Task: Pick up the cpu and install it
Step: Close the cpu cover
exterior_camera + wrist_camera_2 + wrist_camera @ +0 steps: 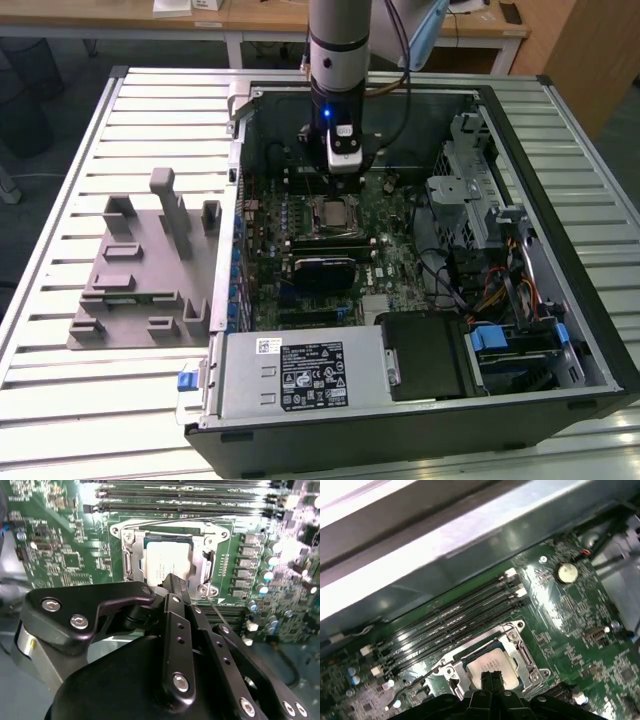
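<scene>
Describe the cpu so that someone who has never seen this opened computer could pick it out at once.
Inside the open computer case lies the green motherboard. Beside its long dark memory slots sits a square metal socket frame. The cpu is the flat, silvery square within that frame, smooth and pale among dark, cluttered parts.

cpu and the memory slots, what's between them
The socket's metal frame and its wire lever lie between the cpu and the memory slots in the second wrist view.
</scene>
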`<state>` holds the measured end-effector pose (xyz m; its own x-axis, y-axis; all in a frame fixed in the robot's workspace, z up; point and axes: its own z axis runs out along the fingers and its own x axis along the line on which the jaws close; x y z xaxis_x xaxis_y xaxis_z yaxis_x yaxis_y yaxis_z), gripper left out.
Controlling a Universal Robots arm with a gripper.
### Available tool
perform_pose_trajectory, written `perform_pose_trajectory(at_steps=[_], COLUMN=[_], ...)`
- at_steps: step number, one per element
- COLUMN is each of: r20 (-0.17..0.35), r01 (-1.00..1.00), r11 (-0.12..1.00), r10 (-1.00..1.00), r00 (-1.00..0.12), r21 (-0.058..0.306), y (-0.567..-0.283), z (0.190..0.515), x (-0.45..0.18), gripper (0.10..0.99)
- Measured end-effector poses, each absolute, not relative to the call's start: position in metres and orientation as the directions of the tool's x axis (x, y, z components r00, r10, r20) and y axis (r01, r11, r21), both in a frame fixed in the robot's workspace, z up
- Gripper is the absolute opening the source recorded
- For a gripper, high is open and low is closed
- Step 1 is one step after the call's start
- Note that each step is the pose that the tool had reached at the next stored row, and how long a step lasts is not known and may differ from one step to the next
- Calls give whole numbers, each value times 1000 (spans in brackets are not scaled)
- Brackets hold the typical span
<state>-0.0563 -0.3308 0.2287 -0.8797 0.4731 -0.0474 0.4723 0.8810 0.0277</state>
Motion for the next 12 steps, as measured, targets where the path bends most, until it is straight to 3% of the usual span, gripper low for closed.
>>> perform_pose_trajectory(at_steps=[12], r20=[-47], r01=[270], r11=[962], r10=[271], r00=[-961], r21=[28], y=[-331], z=[227], x=[-56], gripper=[106])
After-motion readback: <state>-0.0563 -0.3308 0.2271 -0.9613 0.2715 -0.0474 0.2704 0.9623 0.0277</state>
